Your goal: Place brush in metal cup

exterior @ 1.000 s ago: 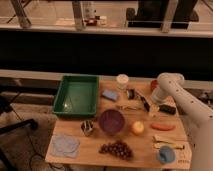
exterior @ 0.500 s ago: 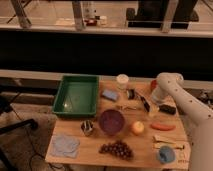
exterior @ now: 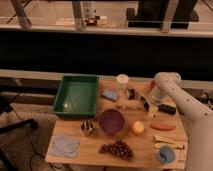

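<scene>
One slim black brush point(exterior: 143, 101), diagonal (upper-left to lower-right); gripper point(exterior: 152, 110) at lower end, state unclear; shiny metal cup point(exterior: 88, 128) well left.

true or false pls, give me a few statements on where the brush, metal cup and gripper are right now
1. The metal cup stands beside the purple bowl, on its picture-left side. True.
2. The brush is already in the metal cup. False: it is at the far right part of the table, by the gripper.
3. The gripper hangs over the green tray. False: it is across the table from the tray, near the brush.
4. The grapes lie on the near side of the purple bowl. True.
5. The metal cup sits inside the green tray. False: it stands on the table, in front of the tray.
</scene>
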You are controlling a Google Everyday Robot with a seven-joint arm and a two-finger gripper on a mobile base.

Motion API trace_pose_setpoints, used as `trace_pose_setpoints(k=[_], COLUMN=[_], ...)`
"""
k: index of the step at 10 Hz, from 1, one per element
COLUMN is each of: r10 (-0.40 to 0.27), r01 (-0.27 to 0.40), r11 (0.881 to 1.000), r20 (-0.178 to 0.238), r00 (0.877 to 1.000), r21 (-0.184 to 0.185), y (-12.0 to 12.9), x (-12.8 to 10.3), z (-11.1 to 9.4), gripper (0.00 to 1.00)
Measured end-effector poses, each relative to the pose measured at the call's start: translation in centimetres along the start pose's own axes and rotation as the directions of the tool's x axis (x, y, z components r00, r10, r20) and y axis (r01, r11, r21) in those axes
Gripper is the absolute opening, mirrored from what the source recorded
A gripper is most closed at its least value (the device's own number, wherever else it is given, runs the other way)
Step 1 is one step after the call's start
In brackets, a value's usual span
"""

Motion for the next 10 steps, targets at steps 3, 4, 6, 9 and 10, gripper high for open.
trace_pose_setpoints(k=[3,4,6,9,10], r10=[-0.001,-0.001,-0.005,-0.027,-0.032], r01=[0.0,0.001,0.005,0.027,0.031], r11=[1.0,1.0,1.0,1.0,0.999], r20=[-0.011,-0.017,-0.031,-0.082,-0.093], r00=[1.0,1.0,0.999,0.996,0.995], r21=[-0.008,-0.01,-0.011,-0.01,-0.008], y=[-0.01,-0.02,-0.02,0.2,0.22], x=[0.13,0.19,0.23,0.05,-0.01], z=[0.24,0.32,0.33,0.58,0.65], gripper=[0.61,0.61,0.56,0.54,0.54])
